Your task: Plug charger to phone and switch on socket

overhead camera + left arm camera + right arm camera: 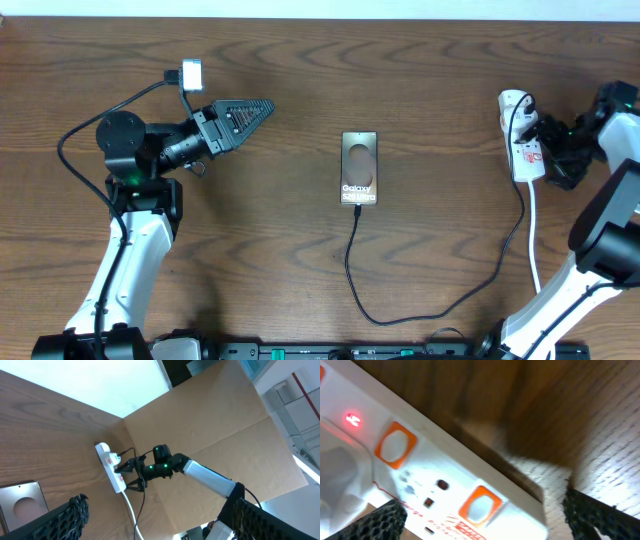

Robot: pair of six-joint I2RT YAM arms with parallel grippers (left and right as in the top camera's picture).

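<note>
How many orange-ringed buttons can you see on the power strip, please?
3, all on the power strip in the right wrist view: one button beside the lit red light, another further along, and one cut off at the top left corner. Others may be out of frame.

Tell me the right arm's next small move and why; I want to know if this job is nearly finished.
Probably lift the right gripper clear of the socket. In the right wrist view a red light glows on it, suggesting it is switched on, and overhead the charger tip appears to meet the phone at its bottom edge, so nothing seems left to press.
</note>
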